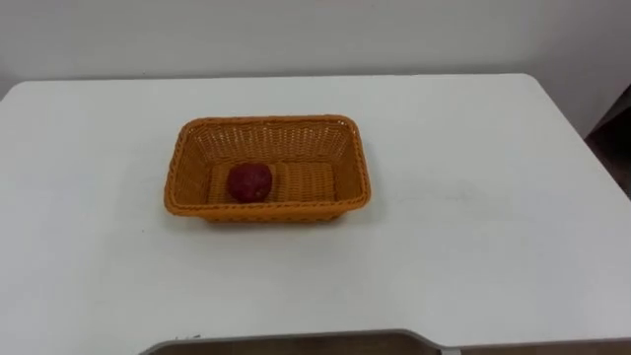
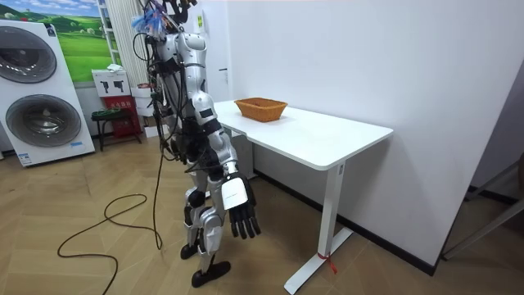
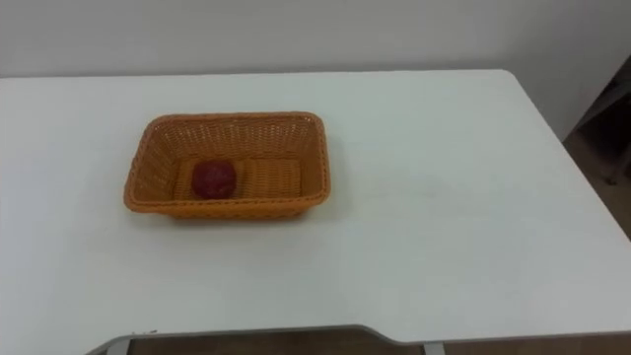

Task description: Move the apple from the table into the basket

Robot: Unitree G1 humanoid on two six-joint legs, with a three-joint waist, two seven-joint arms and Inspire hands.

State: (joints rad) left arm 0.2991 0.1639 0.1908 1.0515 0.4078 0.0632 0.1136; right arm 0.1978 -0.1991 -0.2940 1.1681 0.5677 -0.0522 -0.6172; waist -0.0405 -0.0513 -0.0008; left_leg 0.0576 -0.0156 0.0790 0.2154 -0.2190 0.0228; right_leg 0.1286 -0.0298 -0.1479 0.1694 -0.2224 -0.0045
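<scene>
A dark red apple [image 1: 249, 182] lies inside an orange wicker basket [image 1: 359, 163], on the left part of its floor. The basket stands on a white table [image 1: 473, 207], a little left of the middle. In the room view I stand at the table's long side, upright, with the basket [image 2: 260, 108] at the far end of the tabletop. My right hand [image 2: 244, 220] hangs beside my thigh, below table height, with its fingers straight and nothing in it.
A white wall runs along the table's far edge. The table's right edge [image 1: 582, 148] drops to a dark floor. In the room view, washing machines [image 2: 45, 98] and a small stool [image 2: 110, 123] stand behind me on the wooden floor.
</scene>
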